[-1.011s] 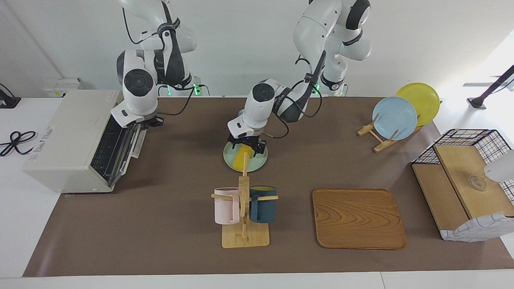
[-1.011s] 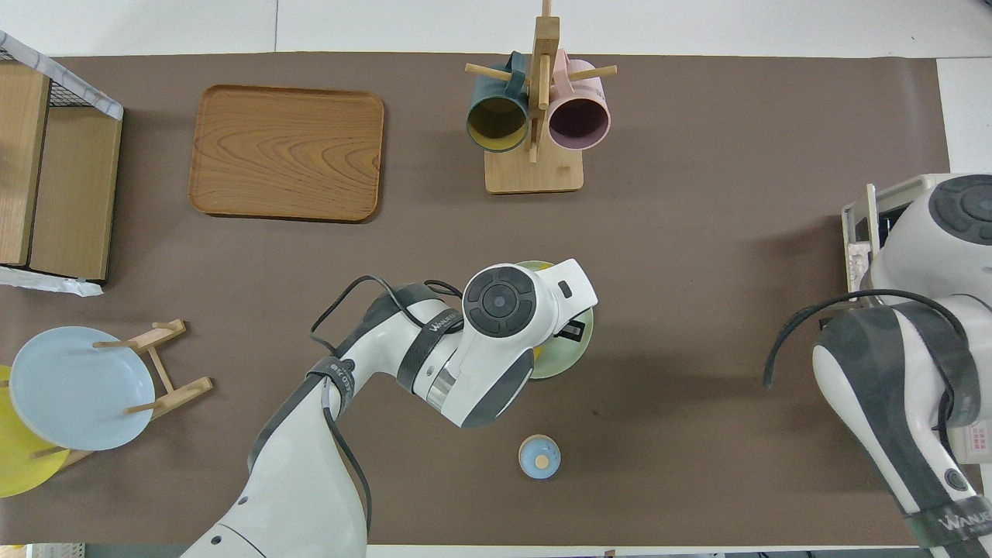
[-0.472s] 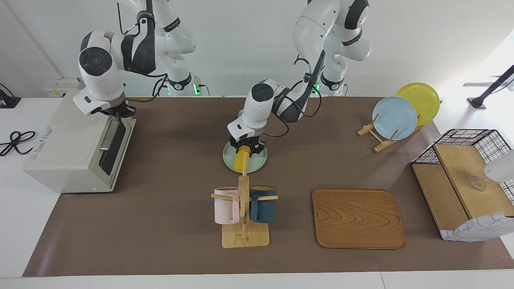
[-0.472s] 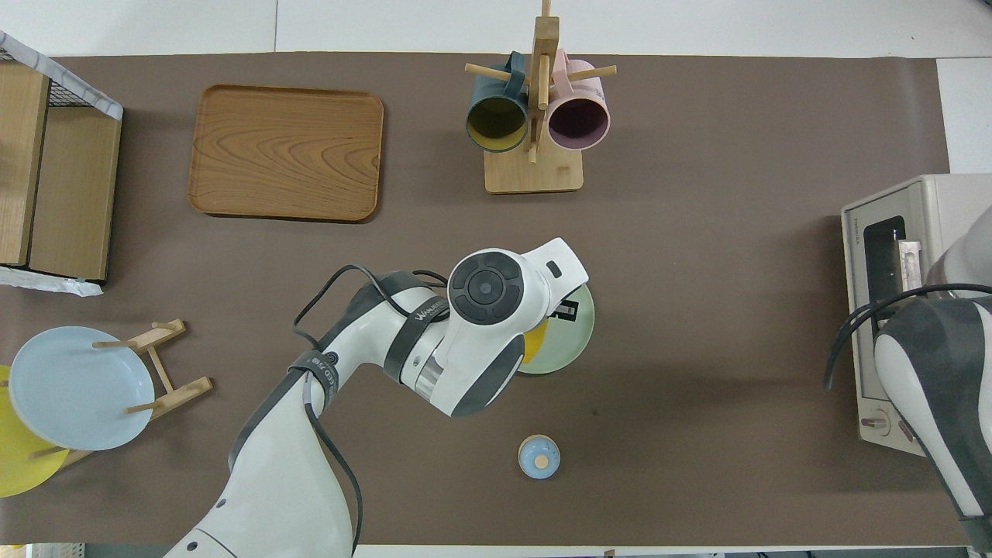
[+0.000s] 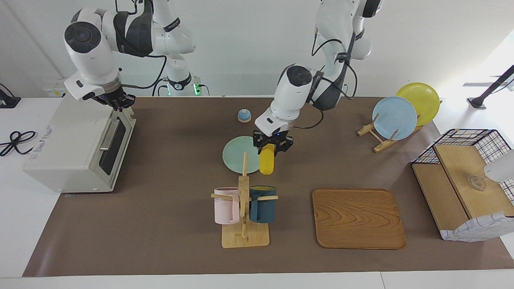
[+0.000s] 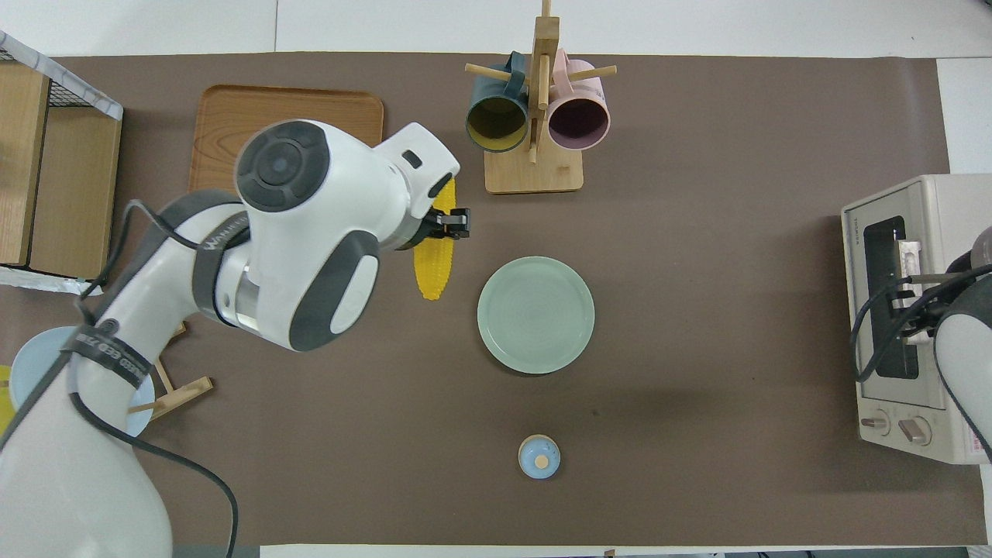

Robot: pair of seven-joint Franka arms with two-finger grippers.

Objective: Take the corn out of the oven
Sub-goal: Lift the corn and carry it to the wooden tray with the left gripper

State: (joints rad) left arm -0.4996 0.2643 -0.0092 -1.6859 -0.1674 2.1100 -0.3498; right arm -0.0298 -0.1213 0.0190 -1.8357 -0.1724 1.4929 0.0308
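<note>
My left gripper (image 5: pixel 268 149) is shut around the middle of the yellow corn (image 5: pixel 267 162) and holds it in the air, about level, over the brown mat beside the pale green plate (image 5: pixel 237 154). From overhead the corn (image 6: pixel 432 267) shows between the plate (image 6: pixel 535 314) and the wooden tray. The off-white oven (image 5: pixel 68 136) stands at the right arm's end of the table with its glass door (image 5: pixel 114 140) shut. My right gripper (image 5: pixel 117 101) hangs just over the door's top edge. It is partly seen overhead (image 6: pixel 914 267) over the oven (image 6: pixel 957 201).
A mug rack (image 5: pixel 244 208) with a pink and a dark blue mug stands farther from the robots than the plate. A wooden tray (image 5: pixel 357 218), a stand of plates (image 5: pixel 395 116) and a wire-and-wood basket (image 5: pixel 461 180) lie toward the left arm's end. A small blue knob (image 5: pixel 244 115) sits near the robots.
The left gripper has lifted the corn off the green plate and carried it toward the tray. The oven door went from open to shut, and the right gripper has risen off it.
</note>
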